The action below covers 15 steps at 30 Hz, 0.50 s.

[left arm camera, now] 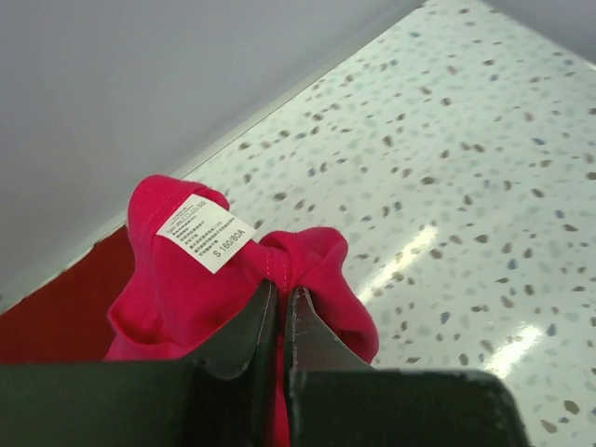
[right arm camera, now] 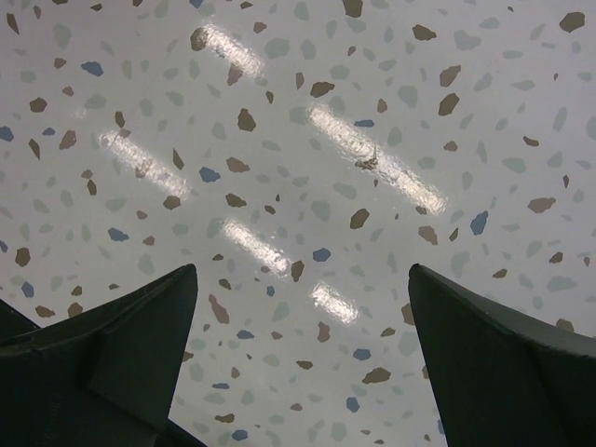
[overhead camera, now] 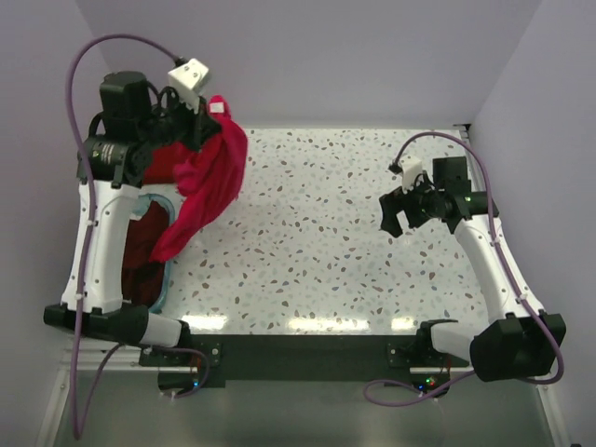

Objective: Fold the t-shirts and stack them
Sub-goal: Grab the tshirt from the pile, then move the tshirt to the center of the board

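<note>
Upper left of the overhead frame: my left gripper (overhead camera: pixel 203 114) is clamped on the crimson-pink t-shirt (overhead camera: pixel 212 177). The shirt hangs from it in a bunched drape that runs down and to the left across the picture. Its lower tip ends by the rim of the blue tub (overhead camera: pixel 168 279) at the left edge of the table (overhead camera: pixel 317 242).

In my left wrist view, the two dark fingers (left arm camera: pixel 251 326) are pressed almost together in the lower centre. Only a thin fold of the pink fabric (left arm camera: pixel 177 289) is pinched between them. A white care label (left arm camera: pixel 205 233) stands just above the fingertips, sewn at the top of the gathered cloth. The speckled tabletop (left arm camera: pixel 466 186) fills the right of that frame.

The darker red shirts (overhead camera: pixel 140 247) lie heaped inside the tub, under my left arm at the left of the overhead frame. A patch of the same deep red (left arm camera: pixel 56 312) shows at the lower left of the wrist view.

Right of centre in the overhead frame, my right gripper (overhead camera: pixel 396 212) hangs over bare tabletop, well apart from every shirt. My right wrist view shows its fingers (right arm camera: pixel 140 326) spread wide at the bottom corners, nothing between them but speckled surface (right arm camera: pixel 298 140) and streaks of reflected light.
</note>
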Motion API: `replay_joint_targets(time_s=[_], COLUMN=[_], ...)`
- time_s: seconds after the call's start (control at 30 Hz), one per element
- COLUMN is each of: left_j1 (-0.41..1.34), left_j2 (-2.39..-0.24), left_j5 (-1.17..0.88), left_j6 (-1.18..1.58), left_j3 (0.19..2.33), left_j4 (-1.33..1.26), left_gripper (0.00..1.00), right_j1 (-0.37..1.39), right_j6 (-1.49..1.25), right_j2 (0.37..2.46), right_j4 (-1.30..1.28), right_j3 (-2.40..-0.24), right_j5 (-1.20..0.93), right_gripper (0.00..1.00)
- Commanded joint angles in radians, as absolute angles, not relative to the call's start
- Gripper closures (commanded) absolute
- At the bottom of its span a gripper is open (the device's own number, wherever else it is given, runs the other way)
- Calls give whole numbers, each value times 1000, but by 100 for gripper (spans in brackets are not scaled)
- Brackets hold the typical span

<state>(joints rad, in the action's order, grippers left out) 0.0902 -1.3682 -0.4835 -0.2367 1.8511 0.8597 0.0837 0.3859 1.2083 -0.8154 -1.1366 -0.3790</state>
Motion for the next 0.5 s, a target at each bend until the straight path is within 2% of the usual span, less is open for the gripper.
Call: replay_joint_targets(time_s=[0.0, 0.23, 0.33, 0.43, 0.47], left_j1=[198, 206, 206, 189, 178], left_j2=[-1456, -1606, -1554, -1475, -1448], left_j5=[-621, -782, -859, -905, -896], left_j6=[-65, 249, 314, 267, 238], left_j3=[2050, 2304, 2148, 1881, 1727], left_j4=[701, 384, 239, 265, 294], left_gripper=[100, 100, 100, 64, 35], right_j1=[80, 77, 74, 57, 54], right_j6=[357, 292, 285, 304, 313], right_j2=[1169, 1155, 1149, 1140, 1137], right_j4=[-798, -769, -756, -770, -781], right_j3=[-1134, -1114, -1120, -1137, -1141], right_j5=[-344, -318, -295, -279, -276], right_gripper=[1, 1, 1, 1, 1])
